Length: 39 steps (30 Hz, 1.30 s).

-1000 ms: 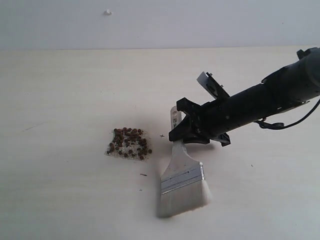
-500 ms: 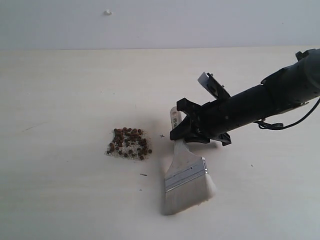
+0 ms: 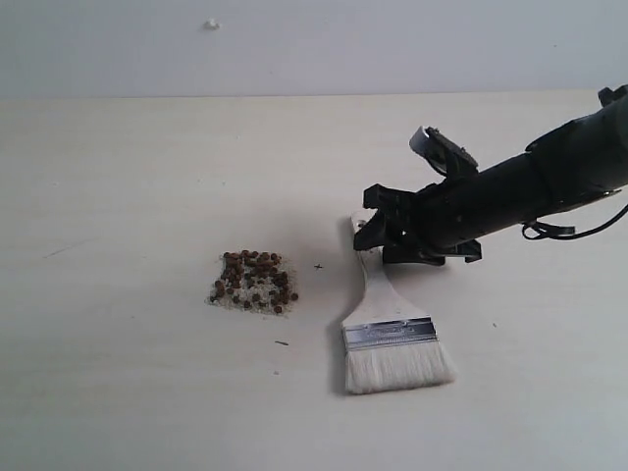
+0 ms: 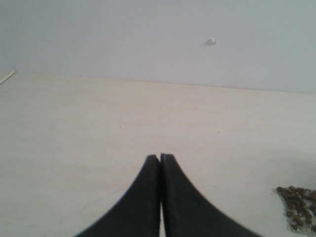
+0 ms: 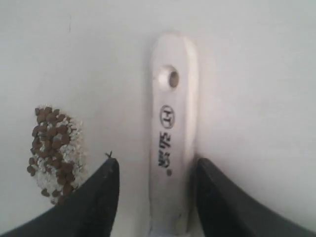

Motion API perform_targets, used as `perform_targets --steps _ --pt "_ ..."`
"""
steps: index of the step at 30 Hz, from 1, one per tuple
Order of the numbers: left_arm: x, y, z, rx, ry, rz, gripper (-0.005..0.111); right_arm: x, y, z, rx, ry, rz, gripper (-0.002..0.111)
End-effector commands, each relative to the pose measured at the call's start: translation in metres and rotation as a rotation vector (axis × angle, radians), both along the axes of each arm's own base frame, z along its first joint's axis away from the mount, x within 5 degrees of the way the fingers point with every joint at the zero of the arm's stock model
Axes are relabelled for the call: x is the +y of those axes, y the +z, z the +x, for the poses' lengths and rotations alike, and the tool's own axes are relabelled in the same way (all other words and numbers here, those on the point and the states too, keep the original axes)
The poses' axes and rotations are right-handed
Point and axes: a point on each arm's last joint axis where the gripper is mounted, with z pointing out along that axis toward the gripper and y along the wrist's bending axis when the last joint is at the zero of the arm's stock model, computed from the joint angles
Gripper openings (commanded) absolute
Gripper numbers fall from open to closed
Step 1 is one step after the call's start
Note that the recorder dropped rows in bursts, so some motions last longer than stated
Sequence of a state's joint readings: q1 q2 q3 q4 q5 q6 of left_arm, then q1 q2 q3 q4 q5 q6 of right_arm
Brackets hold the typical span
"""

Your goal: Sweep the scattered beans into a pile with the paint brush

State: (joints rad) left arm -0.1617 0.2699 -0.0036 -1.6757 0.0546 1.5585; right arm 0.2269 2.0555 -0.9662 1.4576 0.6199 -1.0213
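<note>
The reddish-brown beans sit gathered in one compact pile [image 3: 253, 282] with pale crumbs, left of the brush; the pile [image 5: 53, 153] also shows in the right wrist view and at the edge of the left wrist view [image 4: 298, 207]. The paint brush [image 3: 385, 324] lies flat on the table, bristles toward the front, its holed handle [image 5: 170, 133] pointing away. My right gripper [image 3: 378, 235] stands open over the handle end, one finger on each side with a gap to the wood. My left gripper [image 4: 161, 157] is shut with nothing in it, off the exterior view.
A pale wooden table [image 3: 147, 177] runs back to a light wall carrying a small white knob [image 3: 211, 24]. A tiny dark speck [image 3: 282, 342] lies in front of the pile.
The right gripper opened and let go of the brush, which dropped from tilted to lying flat. The right arm drew back to the right and slightly up.
</note>
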Motion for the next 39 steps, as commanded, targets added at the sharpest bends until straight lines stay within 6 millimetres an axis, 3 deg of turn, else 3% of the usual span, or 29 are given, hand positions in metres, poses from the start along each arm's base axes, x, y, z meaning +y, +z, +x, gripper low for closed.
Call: perform_targets --steps 1,7,12,18,23,30,39 --pt "-0.001 -0.001 -0.001 0.002 -0.011 -0.007 0.0 -0.01 0.012 0.006 -0.09 -0.036 -0.095 0.058" --pt "-0.001 -0.001 -0.001 0.002 -0.011 -0.007 0.0 -0.033 0.064 0.013 -0.288 -0.082 -0.202 0.061" --pt "-0.001 -0.001 -0.001 0.002 -0.011 -0.007 0.0 -0.044 0.106 -0.005 -0.38 -0.115 -0.276 0.056" --pt "-0.001 -0.001 -0.001 0.002 -0.011 -0.007 0.0 -0.075 0.154 -0.055 -0.598 -0.383 -0.363 0.024" --pt "-0.001 -0.001 -0.001 0.002 -0.011 -0.007 0.0 -0.097 0.172 -0.111 -0.753 -0.512 -0.395 0.0" --pt "-0.001 -0.001 -0.001 0.002 -0.011 -0.007 0.0 -0.117 0.183 -0.168 -0.931 -0.641 -0.382 0.0" --pt "-0.001 -0.001 -0.001 0.002 -0.011 -0.007 0.0 -0.122 0.206 -0.201 -1.081 -0.687 -0.292 0.0"
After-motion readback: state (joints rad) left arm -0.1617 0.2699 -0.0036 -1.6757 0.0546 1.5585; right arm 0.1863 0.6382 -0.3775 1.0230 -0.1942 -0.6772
